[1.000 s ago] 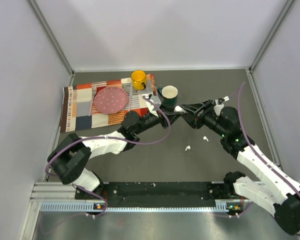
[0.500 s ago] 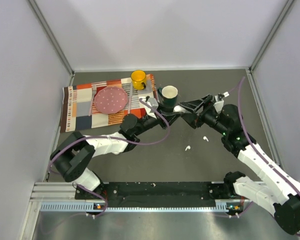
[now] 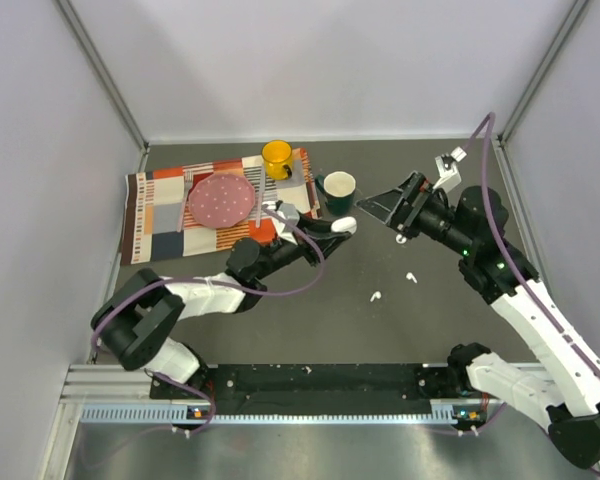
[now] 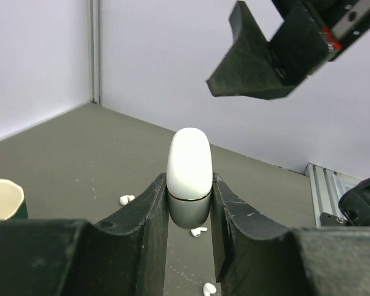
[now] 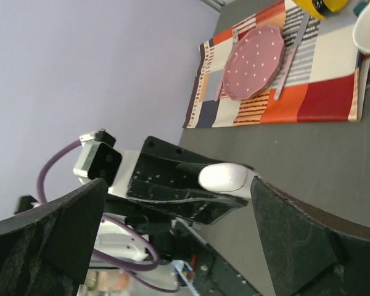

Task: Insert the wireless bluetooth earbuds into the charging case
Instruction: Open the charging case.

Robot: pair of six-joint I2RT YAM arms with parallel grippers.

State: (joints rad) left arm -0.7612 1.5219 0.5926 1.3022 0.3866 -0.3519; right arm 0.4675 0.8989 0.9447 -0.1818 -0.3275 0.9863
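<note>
The white oval charging case (image 4: pixel 189 166) stands upright and closed, with my left gripper (image 4: pixel 189 185) shut on its lower half. From above, the case (image 3: pixel 346 224) is held off the table just in front of the green mug. My right gripper (image 3: pixel 385 208) hangs open to the right of the case and apart from it. In the right wrist view its jaws (image 5: pixel 179 185) are spread wide, with the case (image 5: pixel 225 177) seen beyond them. Three small white earbuds (image 3: pixel 411 277) (image 3: pixel 376 296) lie loose on the dark table; the left wrist view shows them under the case (image 4: pixel 199 232) (image 4: pixel 126 199).
A dark green, white-rimmed mug (image 3: pixel 338 187) stands right behind the left gripper. A patterned cloth (image 3: pixel 155 215) at the back left carries a pink plate (image 3: pixel 221 198) and a yellow mug (image 3: pixel 277 158). Grey walls close in the table on three sides.
My right gripper has opened wide and moved up, away from the case. The left gripper has shifted slightly left and nearer, still holding the case.
</note>
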